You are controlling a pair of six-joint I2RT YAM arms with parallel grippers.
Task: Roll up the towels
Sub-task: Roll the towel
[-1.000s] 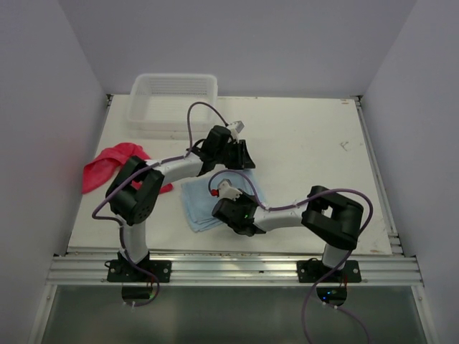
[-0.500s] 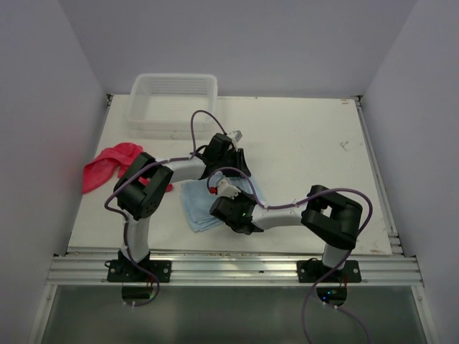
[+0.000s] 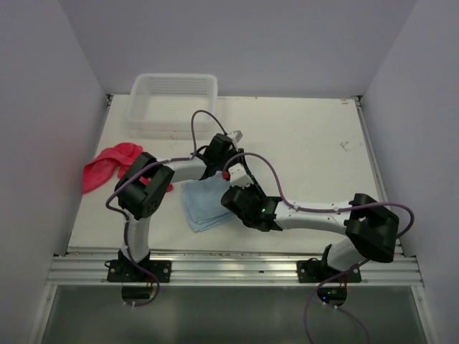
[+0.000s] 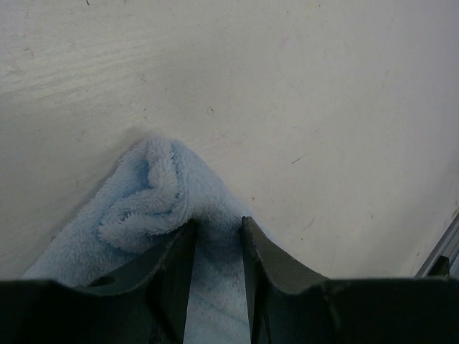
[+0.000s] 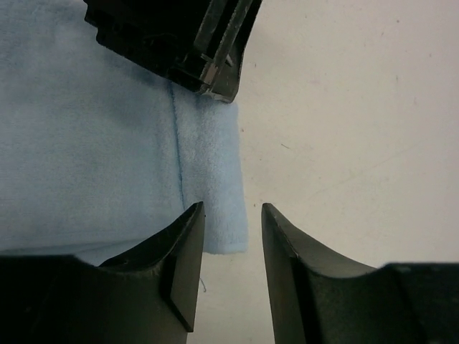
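The light blue towel (image 3: 201,208) lies flat near the table's front, left of centre. My left gripper (image 3: 224,166) is down on its far corner. In the left wrist view its jaws (image 4: 215,223) stand open with blue cloth (image 4: 143,201) lying between them and a bunched fold just ahead. My right gripper (image 3: 233,192) hovers open over a near corner of that towel (image 5: 93,143), one finger above cloth, the other above bare table (image 5: 344,129). The pinkish-red towel (image 3: 107,165) lies crumpled at the table's left edge, away from both grippers.
A clear plastic basket (image 3: 172,100) stands at the back left of the white table (image 3: 315,143). Both arms cross over the table's middle, and the left gripper's black body (image 5: 172,43) sits close ahead of the right gripper. White walls enclose the sides.
My right gripper has opened, let go of the blue towel and risen, its elbow swinging right. My left gripper has come down onto the towel's far corner.
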